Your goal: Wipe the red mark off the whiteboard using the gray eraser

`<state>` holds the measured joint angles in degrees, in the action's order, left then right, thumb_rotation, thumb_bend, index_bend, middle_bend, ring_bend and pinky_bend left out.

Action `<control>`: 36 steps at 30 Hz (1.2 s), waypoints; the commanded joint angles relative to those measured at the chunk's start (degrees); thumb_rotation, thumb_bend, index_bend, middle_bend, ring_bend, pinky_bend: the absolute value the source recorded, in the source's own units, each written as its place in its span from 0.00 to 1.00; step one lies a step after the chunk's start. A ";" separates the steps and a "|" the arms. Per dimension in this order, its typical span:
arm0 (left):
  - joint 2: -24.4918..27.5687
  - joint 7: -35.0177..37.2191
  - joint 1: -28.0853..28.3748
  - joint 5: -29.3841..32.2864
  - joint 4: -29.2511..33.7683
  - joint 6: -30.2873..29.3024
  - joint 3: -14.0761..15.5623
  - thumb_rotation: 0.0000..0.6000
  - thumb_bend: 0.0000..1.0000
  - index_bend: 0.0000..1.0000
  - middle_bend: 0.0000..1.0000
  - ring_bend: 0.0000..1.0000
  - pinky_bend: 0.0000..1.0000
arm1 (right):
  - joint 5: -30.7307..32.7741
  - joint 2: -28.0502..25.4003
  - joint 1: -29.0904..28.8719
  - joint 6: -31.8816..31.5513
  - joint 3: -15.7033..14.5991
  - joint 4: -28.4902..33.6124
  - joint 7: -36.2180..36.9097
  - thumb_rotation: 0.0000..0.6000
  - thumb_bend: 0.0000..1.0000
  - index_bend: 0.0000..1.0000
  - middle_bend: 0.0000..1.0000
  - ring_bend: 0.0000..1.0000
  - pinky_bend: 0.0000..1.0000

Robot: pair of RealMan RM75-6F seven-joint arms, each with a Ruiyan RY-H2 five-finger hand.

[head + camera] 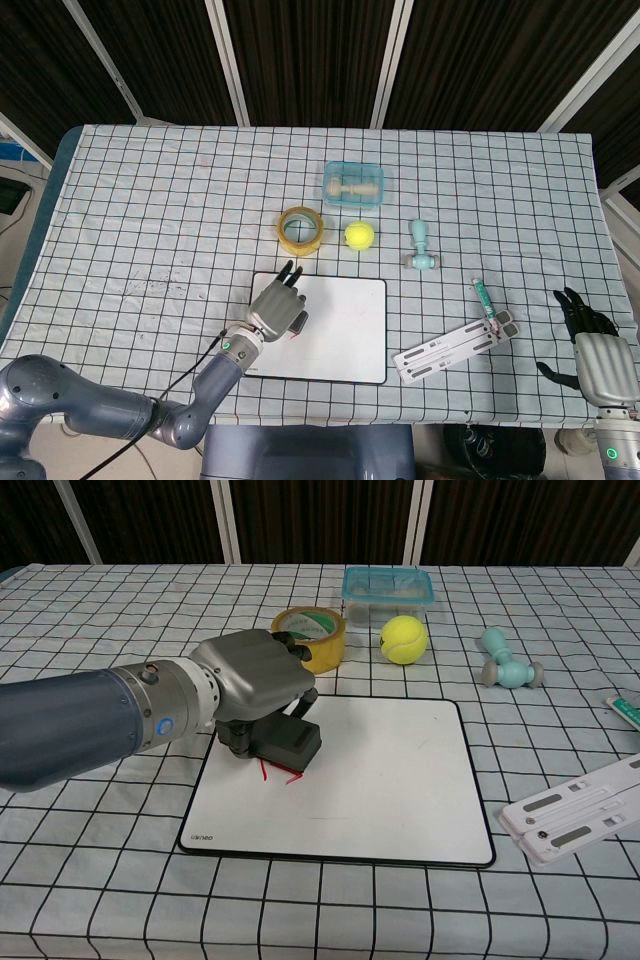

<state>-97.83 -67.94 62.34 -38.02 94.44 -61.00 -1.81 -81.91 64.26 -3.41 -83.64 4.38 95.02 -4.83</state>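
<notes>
My left hand (255, 680) (277, 304) grips the gray eraser (288, 744) and presses it down on the left part of the whiteboard (380, 780) (340, 330). The eraser covers most of the red mark (280, 774); only its lower strokes stick out below the eraser in the chest view. In the head view the hand hides the mark almost entirely. My right hand (592, 350) hangs off the table's right front corner with fingers apart, holding nothing, and is out of the chest view.
Behind the board stand a roll of yellow tape (310, 638), a tennis ball (403, 639), a blue lidded box (388, 585) and a teal dumbbell toy (508, 667). A white flat stand (575, 812) and a green pen (484, 296) lie to the right.
</notes>
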 commanded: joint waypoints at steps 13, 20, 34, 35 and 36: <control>0.92 -1.71 -0.05 -0.59 6.46 -2.55 3.39 1.00 0.39 0.42 0.46 0.00 0.04 | -0.19 -0.01 -0.01 -0.06 -0.04 -0.07 0.07 1.00 0.08 0.04 0.08 0.19 0.22; -1.24 -3.98 0.79 -1.78 6.64 -4.32 3.77 1.00 0.39 0.42 0.46 0.00 0.04 | -0.25 0.00 0.03 -0.15 -0.05 -0.12 0.12 1.00 0.08 0.04 0.08 0.19 0.22; -3.06 -4.41 2.37 1.50 -0.34 -3.38 0.59 1.00 0.39 0.42 0.46 0.00 0.04 | -0.27 -0.02 0.02 -0.15 -0.02 -0.15 0.31 1.00 0.08 0.04 0.08 0.19 0.22; -2.90 -4.33 2.45 1.86 -0.79 -3.06 0.48 1.00 0.39 0.42 0.46 0.00 0.04 | -0.28 -0.03 0.01 -0.16 -0.01 -0.15 0.26 1.00 0.08 0.04 0.08 0.19 0.22; -2.68 -4.31 2.52 2.30 -1.11 -2.77 0.43 1.00 0.39 0.42 0.46 0.00 0.04 | -0.30 -0.03 0.04 -0.20 -0.04 -0.20 0.18 1.00 0.08 0.04 0.08 0.19 0.22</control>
<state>-100.74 -72.41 64.71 -36.17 93.71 -64.16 -1.14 -82.20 64.23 -3.38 -83.83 4.35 94.83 -4.64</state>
